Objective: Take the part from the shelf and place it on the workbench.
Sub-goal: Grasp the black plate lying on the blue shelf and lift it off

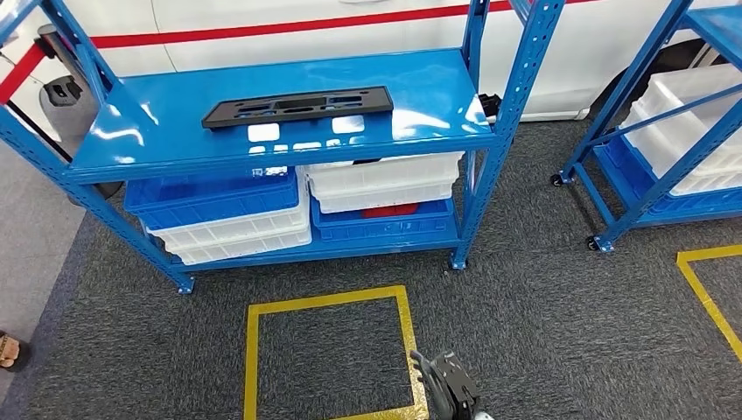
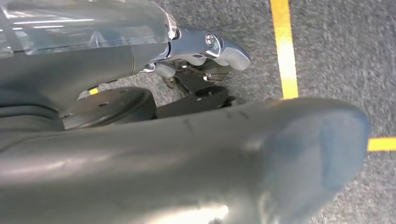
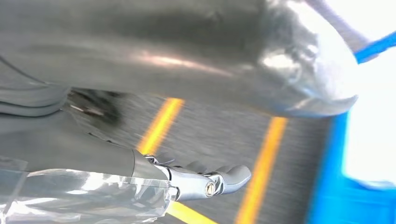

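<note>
The right hand [image 3: 205,179] hangs low over grey carpet [image 1: 542,297] crossed by yellow tape lines [image 3: 261,163], its fingers nearly straight and holding nothing; the head view shows it at [image 1: 446,385], beside a yellow taped square [image 1: 328,302]. The left hand [image 2: 205,51] also hangs above the carpet, fingers extended and holding nothing. Well ahead of both, the black part [image 1: 297,106] lies flat on the top level of the blue shelf [image 1: 131,140]. Below it sit stacked blue and white bins [image 1: 227,214].
</note>
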`<action>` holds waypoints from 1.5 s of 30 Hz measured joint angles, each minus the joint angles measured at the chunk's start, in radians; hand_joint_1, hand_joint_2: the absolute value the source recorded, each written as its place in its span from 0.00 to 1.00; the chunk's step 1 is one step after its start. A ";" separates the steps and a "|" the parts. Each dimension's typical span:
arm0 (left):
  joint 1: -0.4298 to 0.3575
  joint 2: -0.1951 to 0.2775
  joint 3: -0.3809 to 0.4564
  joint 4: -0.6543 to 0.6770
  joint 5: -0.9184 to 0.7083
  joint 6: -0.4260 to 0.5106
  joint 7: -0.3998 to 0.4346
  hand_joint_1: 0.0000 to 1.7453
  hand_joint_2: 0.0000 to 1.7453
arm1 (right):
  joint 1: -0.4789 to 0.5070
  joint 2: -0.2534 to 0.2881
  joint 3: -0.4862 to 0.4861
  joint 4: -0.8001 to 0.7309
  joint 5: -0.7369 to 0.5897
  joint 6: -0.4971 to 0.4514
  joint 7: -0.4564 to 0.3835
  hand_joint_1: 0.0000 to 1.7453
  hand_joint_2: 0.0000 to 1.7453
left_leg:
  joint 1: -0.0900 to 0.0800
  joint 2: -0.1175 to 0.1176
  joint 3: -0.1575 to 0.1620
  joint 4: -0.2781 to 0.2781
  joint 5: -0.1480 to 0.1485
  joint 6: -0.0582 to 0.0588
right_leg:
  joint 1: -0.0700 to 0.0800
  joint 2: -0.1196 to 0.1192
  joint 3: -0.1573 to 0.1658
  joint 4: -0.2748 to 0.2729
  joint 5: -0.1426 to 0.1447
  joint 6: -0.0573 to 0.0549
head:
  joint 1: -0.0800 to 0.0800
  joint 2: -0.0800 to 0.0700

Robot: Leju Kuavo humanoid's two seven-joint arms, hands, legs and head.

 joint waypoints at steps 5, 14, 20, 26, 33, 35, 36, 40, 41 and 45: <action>0.004 0.001 0.000 0.000 -0.005 -0.001 -0.005 0.00 0.00 | -0.008 0.006 0.096 -0.166 0.046 -0.048 0.009 0.00 0.00 | 0.001 0.000 -0.105 0.139 -0.020 -0.003 | 0.005 0.003 0.011 0.000 -0.011 -0.006 | 0.000 0.000; 0.010 0.005 0.001 0.000 -0.018 -0.006 -0.009 0.00 0.00 | 0.078 0.011 0.229 -0.541 0.113 -0.047 0.053 0.00 0.00 | -0.007 -0.001 -0.019 -0.105 0.116 0.045 | 0.007 0.006 0.016 0.015 -0.037 0.036 | 0.000 0.000; 0.005 0.005 0.002 0.000 -0.034 -0.014 -0.001 0.00 0.00 | 0.028 -0.029 0.399 -0.799 0.293 -0.071 0.155 0.00 0.00 | -0.024 0.006 -0.018 -0.107 0.118 0.064 | 0.020 0.004 -0.092 0.236 -0.115 0.024 | 0.000 0.000; -0.007 0.002 0.003 0.000 -0.054 -0.027 0.004 0.00 0.00 | -0.193 -0.064 0.577 -0.838 0.392 -0.102 0.245 0.00 0.00 | -0.035 0.006 -0.029 -0.094 0.116 0.054 | 0.039 0.003 0.021 -0.016 -0.006 -0.006 | 0.000 0.000; -0.005 0.005 0.007 0.000 -0.057 -0.033 -0.009 0.00 0.00 | -0.406 -0.069 0.723 -0.820 0.387 -0.077 0.306 0.00 0.00 | -0.013 0.001 -0.134 0.129 0.006 0.009 | 0.025 -0.001 0.025 -0.035 0.008 -0.020 | 0.000 0.000; -0.001 0.006 0.009 0.000 -0.056 -0.033 -0.014 0.00 0.00 | -0.439 -0.069 0.753 -0.807 0.371 -0.069 0.309 0.00 0.00 | -0.003 0.001 -0.155 0.163 0.016 -0.002 | 0.022 -0.001 0.025 -0.034 0.007 -0.018 | 0.000 0.000; 0.001 0.006 0.009 0.000 -0.056 -0.033 -0.017 0.00 0.00 | -0.455 -0.068 0.767 -0.801 0.360 -0.066 0.313 0.00 0.00 | 0.002 0.001 -0.139 0.123 0.047 -0.006 | 0.019 -0.001 0.026 -0.034 0.006 -0.015 | 0.000 0.000; 0.000 0.006 0.015 0.000 -0.056 -0.038 -0.024 0.00 0.00 | -0.518 -0.066 0.819 -0.782 0.330 -0.066 0.328 0.00 0.00 | 0.003 -0.001 -0.043 -0.093 0.135 -0.003 | 0.015 0.002 0.027 -0.031 0.001 0.009 | 0.000 0.000; 0.000 0.006 0.016 0.000 -0.056 -0.040 -0.025 0.00 0.00 | -0.528 -0.066 0.831 -0.778 0.328 -0.066 0.330 0.00 0.00 | -0.001 -0.002 -0.041 -0.099 0.130 0.005 | 0.017 0.002 0.026 -0.033 0.003 0.017 | 0.000 0.000; 0.003 0.007 0.023 0.000 -0.053 -0.041 -0.030 0.00 0.00 | -0.559 -0.062 0.872 -0.764 0.325 -0.064 0.336 0.00 0.00 | 0.000 -0.004 -0.037 -0.112 0.135 0.039 | 0.014 0.000 0.009 0.004 -0.022 0.037 | 0.000 0.000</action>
